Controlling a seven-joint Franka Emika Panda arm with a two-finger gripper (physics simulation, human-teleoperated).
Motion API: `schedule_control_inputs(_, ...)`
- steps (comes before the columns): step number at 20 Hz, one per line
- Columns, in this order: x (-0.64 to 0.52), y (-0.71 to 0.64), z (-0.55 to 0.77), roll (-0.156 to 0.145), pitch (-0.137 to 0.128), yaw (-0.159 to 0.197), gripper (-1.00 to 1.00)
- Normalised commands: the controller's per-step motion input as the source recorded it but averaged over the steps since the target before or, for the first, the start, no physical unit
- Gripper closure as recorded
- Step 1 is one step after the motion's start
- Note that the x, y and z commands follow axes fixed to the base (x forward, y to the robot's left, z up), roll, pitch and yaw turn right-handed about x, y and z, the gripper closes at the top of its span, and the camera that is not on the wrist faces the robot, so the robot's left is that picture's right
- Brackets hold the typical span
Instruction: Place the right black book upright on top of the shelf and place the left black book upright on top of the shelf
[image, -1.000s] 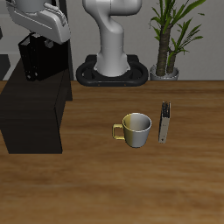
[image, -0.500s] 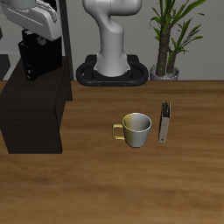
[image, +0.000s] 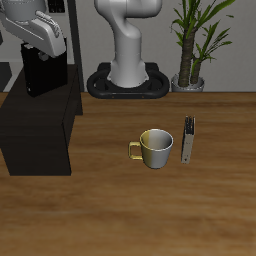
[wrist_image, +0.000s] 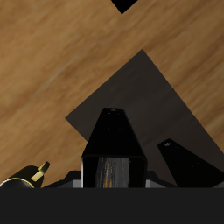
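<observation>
My gripper (image: 46, 52) is shut on the left black book (image: 45, 74) and holds it upright, slightly tilted, over the back part of the shelf's (image: 35, 125) flat top. Whether the book's lower edge touches the top I cannot tell. In the wrist view the book (wrist_image: 112, 144) sits between my fingers (wrist_image: 179, 162), with the dark shelf top (wrist_image: 153, 92) below it. The right black book stands upright on the shelf top, close to my gripper.
A cream mug (image: 154, 149) with a yellow handle stands mid-table; it also shows in the wrist view (wrist_image: 24, 181). The robot base (image: 128, 80) and a potted plant (image: 190, 45) stand at the back. A dark rack (image: 5, 75) is behind the shelf.
My gripper has tilted and come down a little with the black book, bringing the book's lower edge closer to the shelf top. The other book and mug have not moved.
</observation>
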Motion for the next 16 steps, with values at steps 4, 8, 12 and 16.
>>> schedule_control_inputs(4, 0.07, 0.04, -0.14, 0.028, 0.016, -0.027, 1.00)
schedule_control_inputs(8, 0.03, -0.03, -0.02, 0.001, 0.001, -0.018, 1.00)
schedule_control_inputs(12, 0.05, -0.11, -0.11, -0.013, 0.014, -0.034, 1.00)
schedule_control_inputs(16, 0.03, -0.10, -0.12, -0.035, 0.013, -0.017, 1.00)
